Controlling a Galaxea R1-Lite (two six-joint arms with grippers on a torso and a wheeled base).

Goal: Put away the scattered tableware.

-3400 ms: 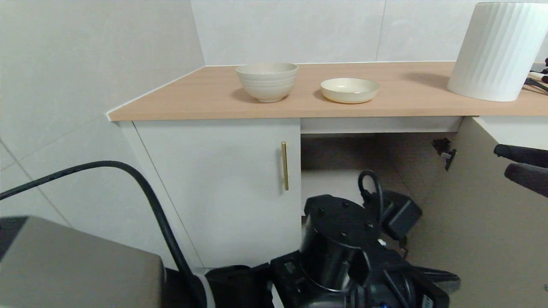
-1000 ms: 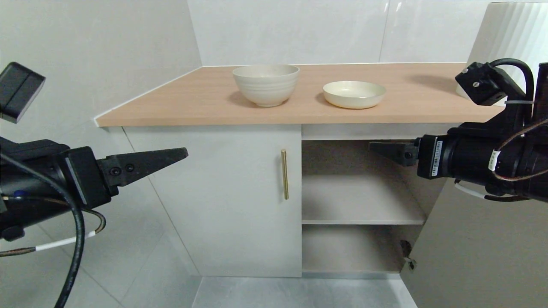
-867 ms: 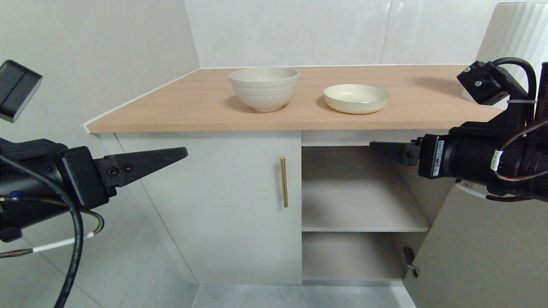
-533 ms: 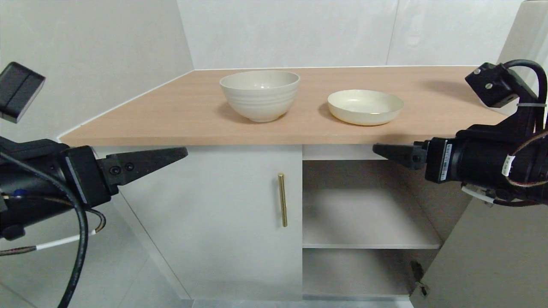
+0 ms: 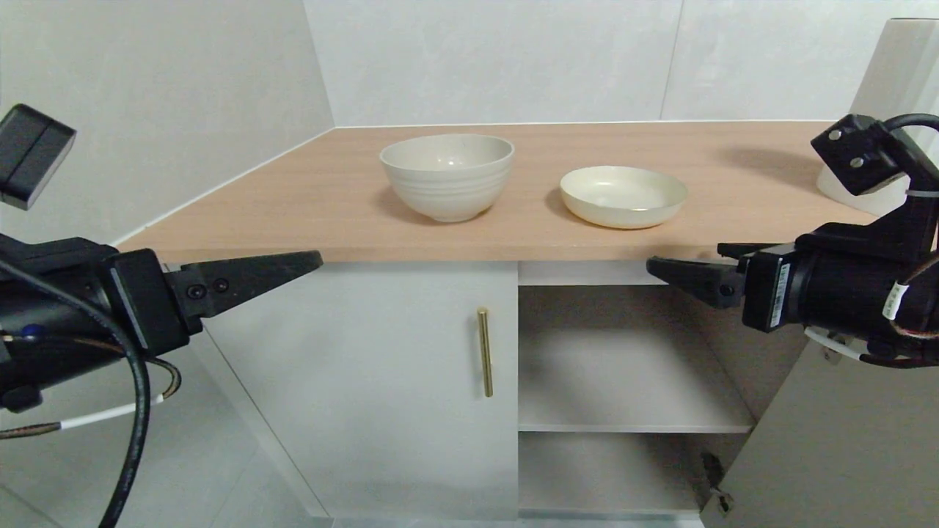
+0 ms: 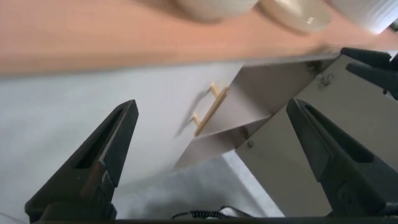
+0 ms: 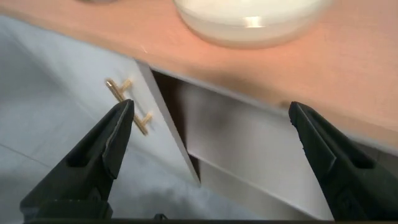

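A deep ribbed cream bowl (image 5: 446,176) and a shallow cream dish (image 5: 623,195) stand side by side on the wooden counter (image 5: 308,213). My left gripper (image 5: 308,260) hangs open at the left, in front of the counter's edge and below the bowl's height. In its own wrist view the left gripper (image 6: 211,106) has its fingers wide apart, with the bowl (image 6: 214,6) and dish (image 6: 295,15) beyond. My right gripper (image 5: 686,258) is open just under the counter edge, below the dish. The right gripper (image 7: 210,104) holds nothing, and the dish (image 7: 249,15) sits above it.
Below the counter, the cabinet's left door with a gold handle (image 5: 484,352) is shut. The right door (image 5: 829,440) stands open, showing two bare shelves (image 5: 623,367). A tall white ribbed container (image 5: 895,73) stands at the counter's far right. Tiled walls close the left and back.
The left arm came up from a folded low pose and the right arm came down a little, to either side of the cabinet. The camera has since risen, so the counter sits lower. The right gripper drifted slightly right.
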